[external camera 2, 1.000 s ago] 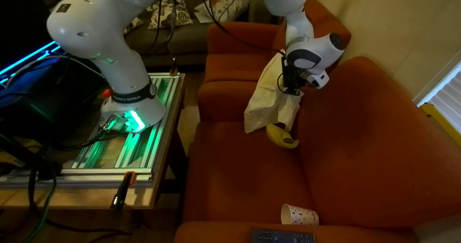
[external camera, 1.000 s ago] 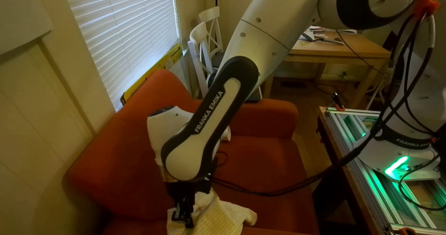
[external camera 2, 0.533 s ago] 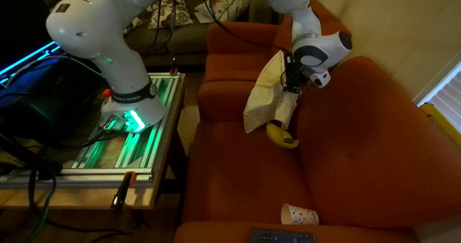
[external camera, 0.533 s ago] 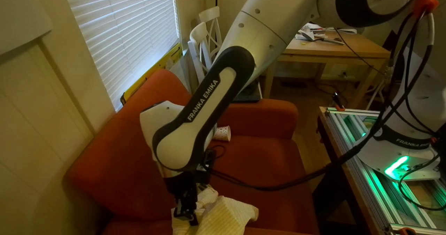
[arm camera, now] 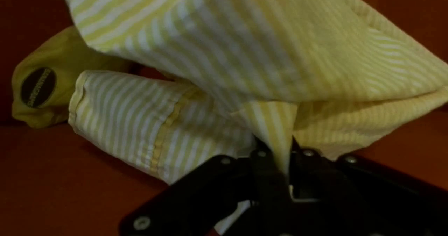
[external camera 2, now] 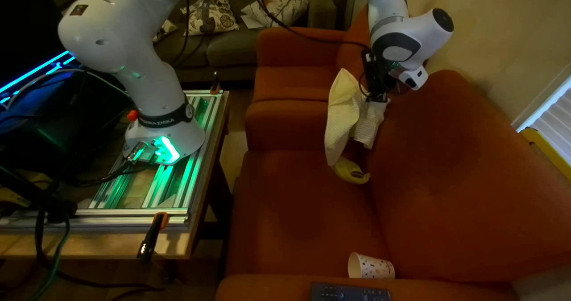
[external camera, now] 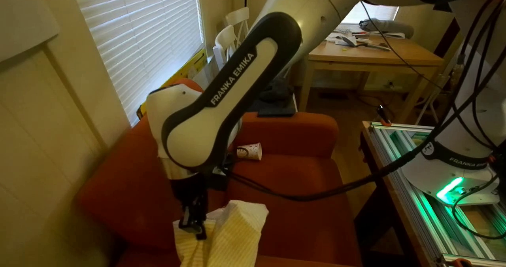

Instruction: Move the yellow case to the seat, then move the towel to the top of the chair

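Yellow case (arm camera: 63, 64) — partly behind towel (arm camera: 227, 54), remote (external camera 2: 350, 293) — cropped

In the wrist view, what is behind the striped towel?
The yellow case, partly: its labelled end shows, resting on the seat; its other end is covered by the towel. Whether anything else is there cannot be seen.

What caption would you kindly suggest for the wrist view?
The gripper pinches the striped towel over the rust-orange chair, the yellow case partly hidden behind it at frame left.
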Available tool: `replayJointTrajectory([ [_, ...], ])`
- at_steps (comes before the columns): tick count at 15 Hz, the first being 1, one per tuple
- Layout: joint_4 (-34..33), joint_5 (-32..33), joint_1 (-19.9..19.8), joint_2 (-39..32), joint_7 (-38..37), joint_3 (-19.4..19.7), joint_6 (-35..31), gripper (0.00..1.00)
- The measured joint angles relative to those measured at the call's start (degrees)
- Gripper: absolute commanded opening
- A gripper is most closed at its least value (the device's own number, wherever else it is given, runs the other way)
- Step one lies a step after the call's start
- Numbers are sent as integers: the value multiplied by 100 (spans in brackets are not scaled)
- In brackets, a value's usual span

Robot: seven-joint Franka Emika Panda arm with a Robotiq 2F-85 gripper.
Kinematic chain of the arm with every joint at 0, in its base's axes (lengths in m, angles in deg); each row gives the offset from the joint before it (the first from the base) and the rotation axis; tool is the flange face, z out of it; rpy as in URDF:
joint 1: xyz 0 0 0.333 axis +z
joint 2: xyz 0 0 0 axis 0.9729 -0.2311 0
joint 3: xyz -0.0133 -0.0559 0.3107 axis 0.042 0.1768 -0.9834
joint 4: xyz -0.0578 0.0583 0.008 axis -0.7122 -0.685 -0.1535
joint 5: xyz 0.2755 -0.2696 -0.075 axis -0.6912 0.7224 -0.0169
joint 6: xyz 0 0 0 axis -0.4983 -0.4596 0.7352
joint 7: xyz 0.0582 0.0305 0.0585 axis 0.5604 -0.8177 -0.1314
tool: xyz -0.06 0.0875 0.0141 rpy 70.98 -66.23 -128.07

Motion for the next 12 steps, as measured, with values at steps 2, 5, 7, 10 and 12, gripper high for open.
replayJointTrajectory([
  [2, 190, 0, 22, 304, -1, 21, -272, 3],
  [5, 553, 0, 73, 771, -9, 64, -798, 3],
  [7, 815, 0, 135, 1072, -42, 111, -1266, 3],
  [10, 1151, 61, 265, 1453, -118, 233, -1973, 3],
  [12, 1335, 165, 344, 1641, -195, 326, -2439, 3],
])
